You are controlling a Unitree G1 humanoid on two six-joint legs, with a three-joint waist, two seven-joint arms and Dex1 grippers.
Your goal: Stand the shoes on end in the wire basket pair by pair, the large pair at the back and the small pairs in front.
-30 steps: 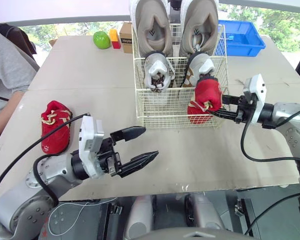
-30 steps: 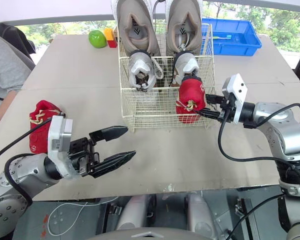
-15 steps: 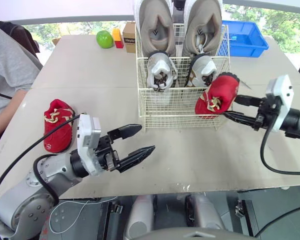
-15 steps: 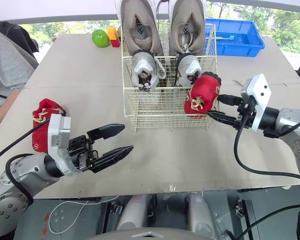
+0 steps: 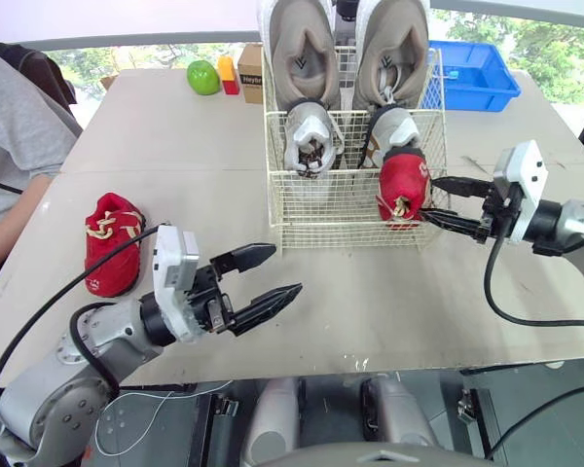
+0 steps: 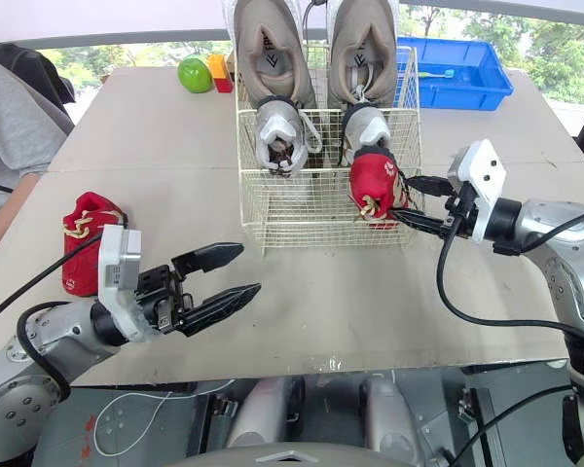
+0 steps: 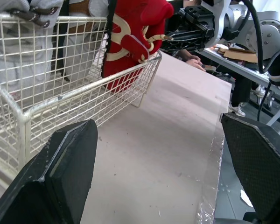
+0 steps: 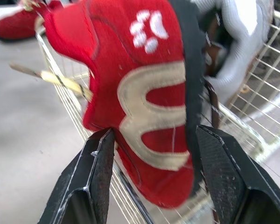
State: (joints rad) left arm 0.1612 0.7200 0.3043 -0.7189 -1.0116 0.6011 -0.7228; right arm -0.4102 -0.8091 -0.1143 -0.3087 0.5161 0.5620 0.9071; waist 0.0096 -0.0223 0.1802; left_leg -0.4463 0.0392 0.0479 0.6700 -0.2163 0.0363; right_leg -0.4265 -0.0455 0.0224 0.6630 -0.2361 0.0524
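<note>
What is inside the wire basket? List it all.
In the wire basket: a large tan pair at the back, a small grey pair before it, and a red shoe front right, held by the right gripper. The tan pair's lower ends are hidden.

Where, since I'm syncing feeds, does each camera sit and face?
Left eye view: head, facing forward-down over table and wire basket; left gripper, right gripper show.
Right eye view: same head, same scene.
Left wrist view: left wrist, along the open left gripper toward the basket.
Right wrist view: right wrist, right gripper clamping the red shoe.
Shared: that red shoe.
</note>
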